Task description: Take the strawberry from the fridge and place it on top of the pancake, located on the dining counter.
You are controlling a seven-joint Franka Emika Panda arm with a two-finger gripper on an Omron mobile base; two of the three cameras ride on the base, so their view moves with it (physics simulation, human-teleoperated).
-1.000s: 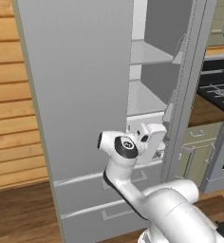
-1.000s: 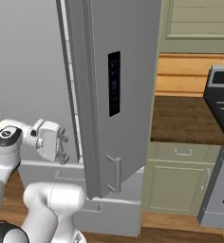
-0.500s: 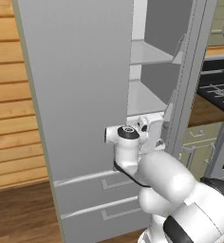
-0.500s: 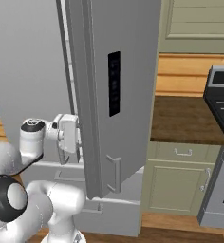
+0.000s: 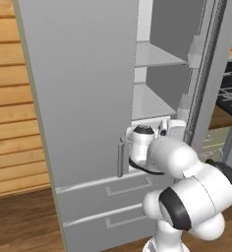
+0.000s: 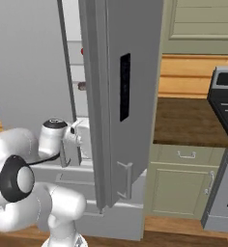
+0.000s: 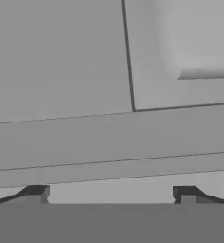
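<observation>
1. Left base view: the fridge (image 5: 83,98) stands with its right door open, white shelves showing. The arm reaches into the gap at 6 o'clock of the lower shelf (image 5: 150,104).
2. Right base view: a tiny red spot, likely the strawberry (image 6: 82,51), sits on an upper shelf, at 12 o'clock from the wrist.
3. Hand view: the gripper (image 7: 111,192) has its tips wide apart, empty, facing grey fridge panels. The reach is in hand; next, probably push the right door further open.
</observation>
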